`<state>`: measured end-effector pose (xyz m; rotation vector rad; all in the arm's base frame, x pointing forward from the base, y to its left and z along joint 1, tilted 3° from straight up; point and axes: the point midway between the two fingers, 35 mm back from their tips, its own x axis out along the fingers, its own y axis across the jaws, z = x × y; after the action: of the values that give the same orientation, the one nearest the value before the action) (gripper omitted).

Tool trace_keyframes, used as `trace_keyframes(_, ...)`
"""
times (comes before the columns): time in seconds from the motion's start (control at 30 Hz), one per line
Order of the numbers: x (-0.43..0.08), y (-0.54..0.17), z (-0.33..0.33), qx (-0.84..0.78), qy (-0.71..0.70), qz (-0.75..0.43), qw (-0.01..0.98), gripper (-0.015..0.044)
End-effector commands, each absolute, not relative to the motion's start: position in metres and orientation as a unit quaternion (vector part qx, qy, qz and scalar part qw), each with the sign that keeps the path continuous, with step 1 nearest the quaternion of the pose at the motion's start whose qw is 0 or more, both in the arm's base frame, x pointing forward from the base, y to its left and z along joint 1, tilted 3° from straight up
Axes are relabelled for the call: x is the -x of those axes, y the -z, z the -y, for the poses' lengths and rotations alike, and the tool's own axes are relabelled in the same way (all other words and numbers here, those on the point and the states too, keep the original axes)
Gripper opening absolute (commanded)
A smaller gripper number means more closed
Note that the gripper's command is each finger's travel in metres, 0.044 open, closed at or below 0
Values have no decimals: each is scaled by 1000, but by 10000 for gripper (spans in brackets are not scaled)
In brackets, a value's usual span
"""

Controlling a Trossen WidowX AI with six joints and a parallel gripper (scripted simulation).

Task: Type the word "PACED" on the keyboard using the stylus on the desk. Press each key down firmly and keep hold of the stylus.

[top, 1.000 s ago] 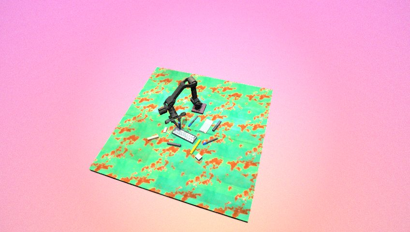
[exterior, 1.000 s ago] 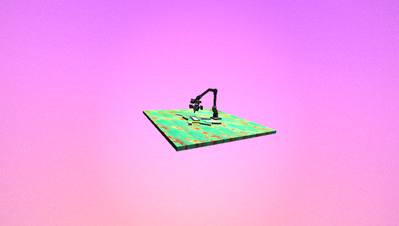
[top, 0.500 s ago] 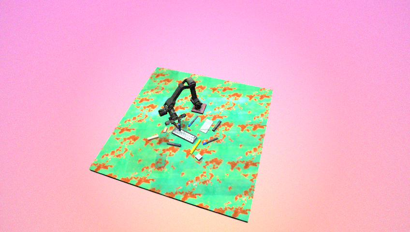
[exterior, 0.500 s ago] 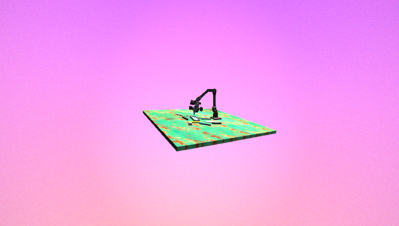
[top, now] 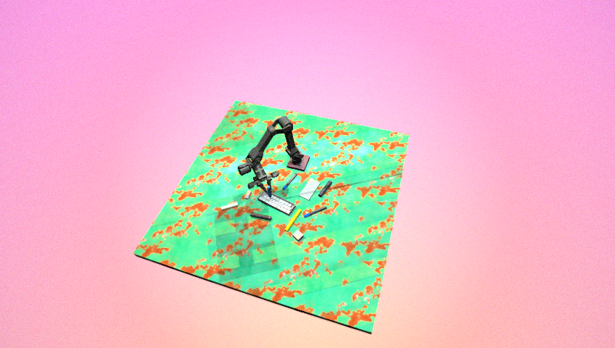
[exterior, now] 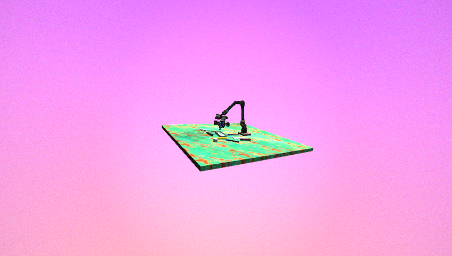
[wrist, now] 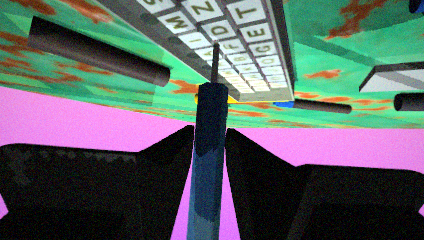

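My gripper (top: 269, 188) (exterior: 220, 124) (wrist: 210, 134) is shut on the blue stylus (top: 270, 192) (exterior: 219, 127) (wrist: 212, 102), which points down with its thin dark tip outward. The keyboard (top: 280, 205) (exterior: 220, 134) (wrist: 257, 32) lies on the desk below, with pale lettered keys. In the wrist view the tip shows at the lower edge of the D key, close to the F key. I cannot tell whether it touches a key. The fingers stand over the keyboard's left end in the top view.
A dark cylinder (top: 260, 217) (wrist: 100, 52) lies beside the keyboard. A yellow stick (top: 293, 220) and a pale block (top: 298, 235) lie past its far end. Blue-tipped pens (top: 315, 212), a white pad (top: 310, 189) and another dark cylinder (top: 325, 188) lie right. A white stick (top: 228, 206) lies left.
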<state>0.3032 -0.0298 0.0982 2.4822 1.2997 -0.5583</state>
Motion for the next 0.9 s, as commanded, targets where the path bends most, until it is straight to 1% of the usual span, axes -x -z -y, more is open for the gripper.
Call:
trace_keyframes(0.0,-303,-95,29,-860,194,-451,138,81)
trace_keyframes(0.87,-303,-86,29,-860,194,-451,138,81)
